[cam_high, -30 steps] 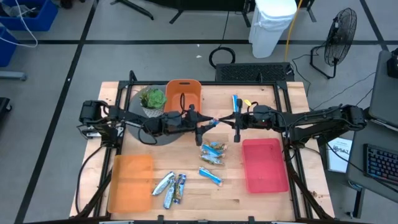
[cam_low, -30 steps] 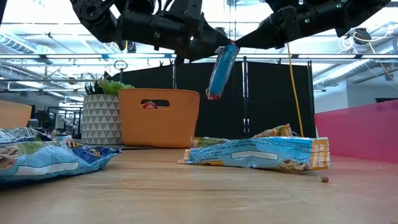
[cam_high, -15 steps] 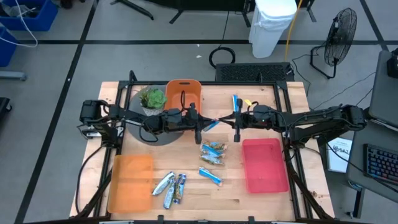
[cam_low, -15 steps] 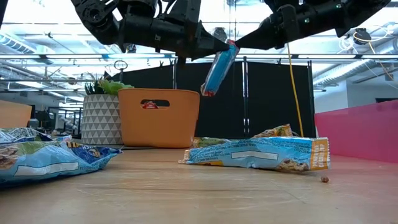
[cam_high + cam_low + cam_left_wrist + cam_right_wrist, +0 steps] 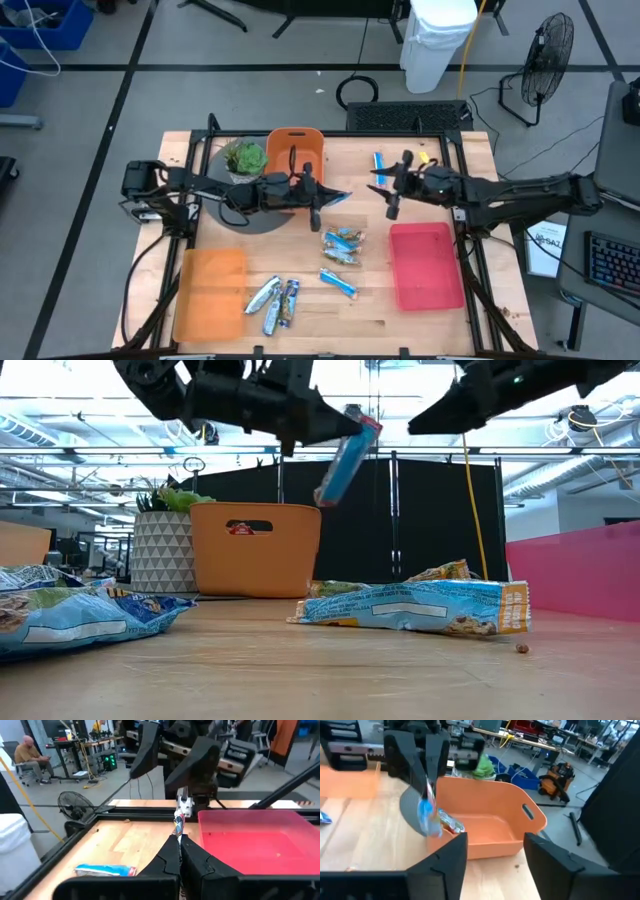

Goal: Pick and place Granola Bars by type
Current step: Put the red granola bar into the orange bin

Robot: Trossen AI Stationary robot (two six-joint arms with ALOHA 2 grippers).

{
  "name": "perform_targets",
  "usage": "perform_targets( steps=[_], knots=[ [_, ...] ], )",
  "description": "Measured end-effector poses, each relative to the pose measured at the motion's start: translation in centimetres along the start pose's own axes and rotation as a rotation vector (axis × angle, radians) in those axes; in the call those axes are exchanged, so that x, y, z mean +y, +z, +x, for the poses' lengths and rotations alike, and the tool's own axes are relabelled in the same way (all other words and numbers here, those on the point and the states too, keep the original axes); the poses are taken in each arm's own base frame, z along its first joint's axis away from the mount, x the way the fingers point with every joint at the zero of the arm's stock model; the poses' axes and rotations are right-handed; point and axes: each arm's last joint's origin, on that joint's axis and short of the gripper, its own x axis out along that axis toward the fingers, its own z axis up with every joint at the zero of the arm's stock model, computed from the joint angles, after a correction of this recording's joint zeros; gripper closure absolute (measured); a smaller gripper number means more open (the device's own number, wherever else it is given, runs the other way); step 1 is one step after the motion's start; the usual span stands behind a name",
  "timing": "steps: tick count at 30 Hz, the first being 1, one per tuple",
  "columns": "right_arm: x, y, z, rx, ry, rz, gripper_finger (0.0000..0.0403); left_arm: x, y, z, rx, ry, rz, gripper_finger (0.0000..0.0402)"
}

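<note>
My left gripper [image 5: 322, 197] is shut on a bright blue granola bar [image 5: 345, 462] high above the table's middle, just right of the orange bin [image 5: 295, 150]. My right gripper [image 5: 386, 192] stands open and empty to the right of the bar, facing it [image 5: 495, 856]. Two or three bars [image 5: 343, 245] lie mid-table, another blue bar [image 5: 338, 283] nearer the front, and three silver and blue ones [image 5: 275, 300] at front left. One blue bar [image 5: 379, 163] lies at the far side. My left gripper pinches the blue bar's upper end [image 5: 366, 428] between its two shut fingers [image 5: 172, 855], which lie about level and point toward the table's right. The bar is lifted clear and hangs slanting, its lower end [image 5: 323, 497] toward the orange bin.
A potted plant [image 5: 245, 158] stands left of the orange bin on a grey disc. A red tray [image 5: 425, 265] lies front right and a flat orange tray [image 5: 210, 290] front left. A black frame runs round the table's edges.
My right gripper has drawn back from the blue bar toward the table's right edge, leaving it in my left gripper alone. My left gripper has gone a little toward the orange bin, and the bar's lower end has swung that way, slanting more.
</note>
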Motion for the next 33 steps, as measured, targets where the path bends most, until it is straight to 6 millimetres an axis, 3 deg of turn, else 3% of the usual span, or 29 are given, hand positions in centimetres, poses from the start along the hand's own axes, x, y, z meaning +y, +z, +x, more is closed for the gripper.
perform_targets(
  steps=[5, 9, 14, 20, 25, 33],
  knots=[
    [-0.4, -0.4, -1.6, 0.044, 0.007, 0.043, 0.0205, 0.6, 2.2, -2.1, 0.032, 0.095, 0.068, 0.04],
    [-0.3, -2.0, -2.2, 0.052, 0.008, 0.048, 0.0212, 1.3, 2.8, -4.3, 0.04, 0.149, 0.082, 0.0401],
    [-0.4, -3.9, -3.4, 0.036, -0.024, 0.057, 0.0223, 3.0, 1.4, -7.8, 0.018, 0.201, 0.019, 0.0401],
    [-0.5, -5.3, -4.5, -0.041, -0.033, 0.105, 0.0229, 5.0, -1.7, -11.0, -0.046, 0.174, -0.132, 0.0401],
    [-0.3, -6.4, -4.7, -0.107, -0.042, 0.124, 0.0228, 5.3, -3.7, -11.5, 0.01, 0.14, -0.28, 0.0401],
    [-0.3, -6.5, -4.7, -0.154, -0.048, 0.134, 0.0231, 4.2, -4.3, -10.8, 0.027, 0.032, -0.429, 0.0401]
  ],
)
